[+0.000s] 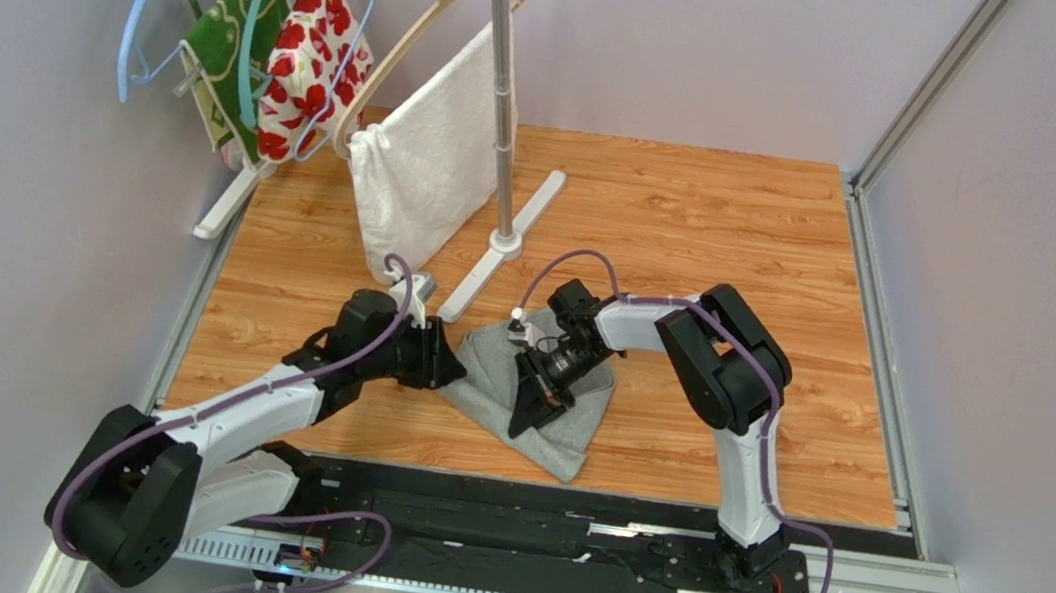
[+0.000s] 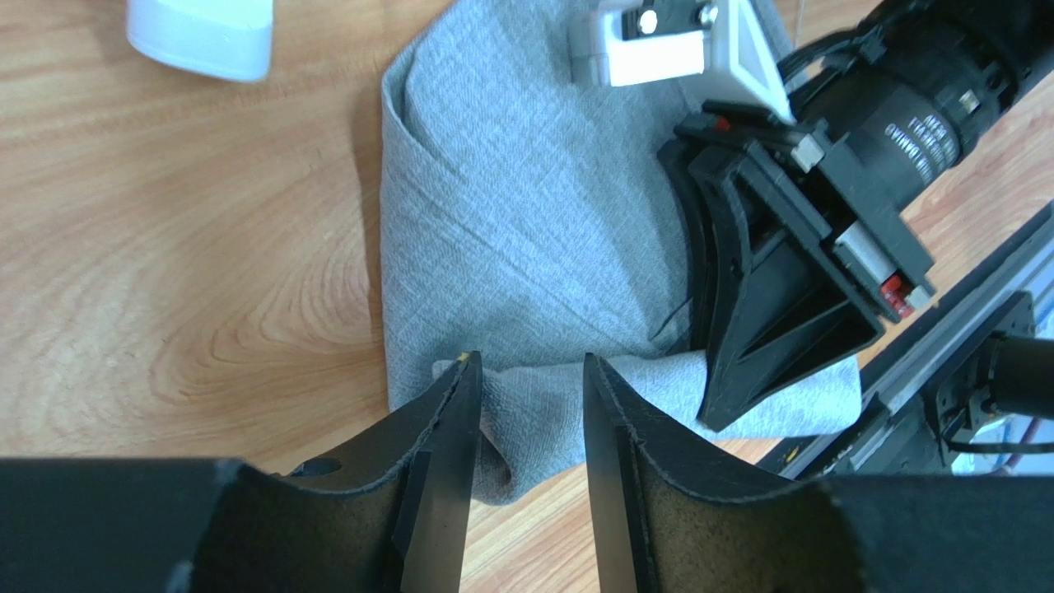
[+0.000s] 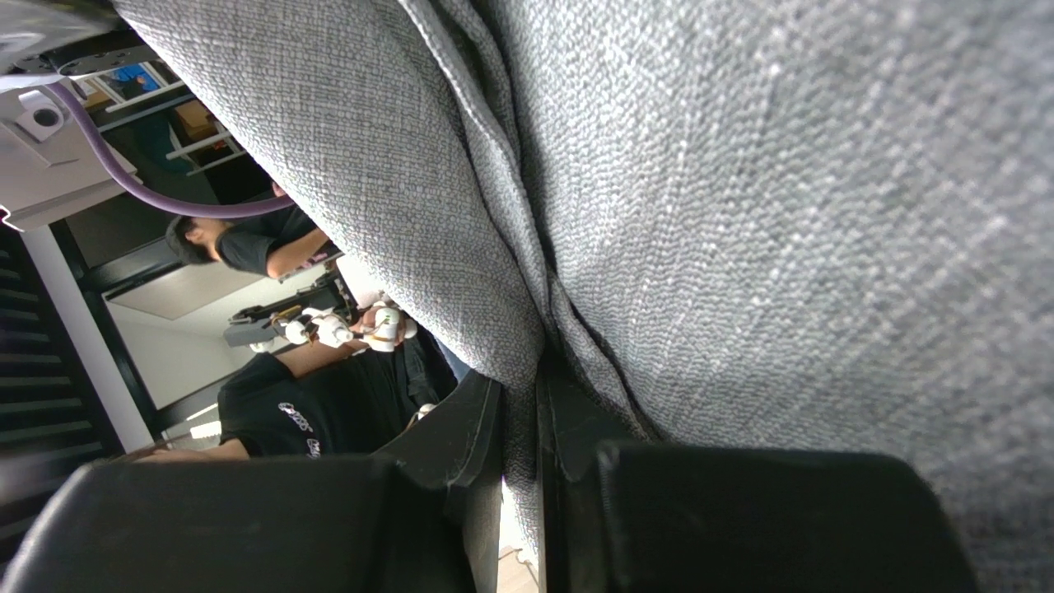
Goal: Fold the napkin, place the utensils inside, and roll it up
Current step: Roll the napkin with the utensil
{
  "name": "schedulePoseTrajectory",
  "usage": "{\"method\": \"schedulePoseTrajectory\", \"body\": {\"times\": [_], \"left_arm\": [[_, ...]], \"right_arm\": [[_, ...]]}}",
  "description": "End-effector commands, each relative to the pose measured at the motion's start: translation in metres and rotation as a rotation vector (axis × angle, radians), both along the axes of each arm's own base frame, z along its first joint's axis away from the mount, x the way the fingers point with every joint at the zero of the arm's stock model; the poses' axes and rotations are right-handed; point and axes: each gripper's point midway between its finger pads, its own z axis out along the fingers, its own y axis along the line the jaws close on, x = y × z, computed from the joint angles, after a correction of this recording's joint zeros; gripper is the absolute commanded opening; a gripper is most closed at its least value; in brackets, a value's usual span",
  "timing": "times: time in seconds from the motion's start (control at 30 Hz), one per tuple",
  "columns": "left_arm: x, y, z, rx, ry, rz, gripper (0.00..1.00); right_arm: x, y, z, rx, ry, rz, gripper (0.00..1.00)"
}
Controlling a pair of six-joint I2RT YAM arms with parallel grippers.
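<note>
Item one, the left gripper (image 2: 528,368): we are finding its jaws standing apart, straddling the six o'clock edge of the napkin (image 2: 532,210) in its wrist view and pinching nothing. Item two, the right gripper (image 3: 520,402): it is clenching a fold of that grey cloth, with fabric filling the gap between its fingers. Item three, the napkin itself: it is lying folded and bunched on the table (image 1: 707,243), toward six o'clock of the wood, with the left gripper at its nine o'clock and the right gripper over its middle. Item four, the utensils: we are seeing none, and we cannot tell whether one is lying within the fold. Containers: none are showing; the fold is serving as the only pocket, its contents hidden. Risks, as we are judging them: the left jaws may be catching only one layer, letting the fold open on lifting; the two arms pulling apart may be dragging the cloth askew; any utensil inside may be sliding out the open end.
</note>
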Motion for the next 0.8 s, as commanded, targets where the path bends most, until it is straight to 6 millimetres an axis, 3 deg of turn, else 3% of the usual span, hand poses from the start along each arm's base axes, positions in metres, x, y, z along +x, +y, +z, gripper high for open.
{"method": "schedulePoseTrajectory", "body": {"times": [0.0,0.13,0.37,0.4,0.53,0.63,0.77], "left_arm": [[0.000,-0.007,0.002,-0.028,-0.019,-0.022,0.41],[-0.004,-0.009,0.000,-0.034,-0.006,-0.030,0.37],[-0.002,-0.005,-0.010,-0.007,0.017,-0.010,0.00],[-0.001,-0.005,-0.012,0.002,0.026,-0.007,0.00],[0.006,0.004,-0.024,0.082,0.089,0.041,0.00],[0.015,0.006,-0.028,0.126,0.117,0.065,0.00],[0.018,0.004,-0.037,0.161,0.183,0.064,0.00]], "right_arm": [[0.026,-0.008,-0.037,-0.107,-0.131,-0.035,0.03],[0.029,-0.009,-0.039,-0.116,-0.128,-0.046,0.03],[0.034,-0.007,-0.033,-0.101,-0.147,-0.053,0.06],[0.035,-0.006,-0.027,-0.090,-0.161,-0.054,0.08],[0.042,0.001,-0.004,-0.050,-0.203,-0.063,0.37],[0.047,0.004,0.015,-0.027,-0.238,-0.068,0.46],[0.055,0.004,0.036,-0.023,-0.306,-0.077,0.51]]}}
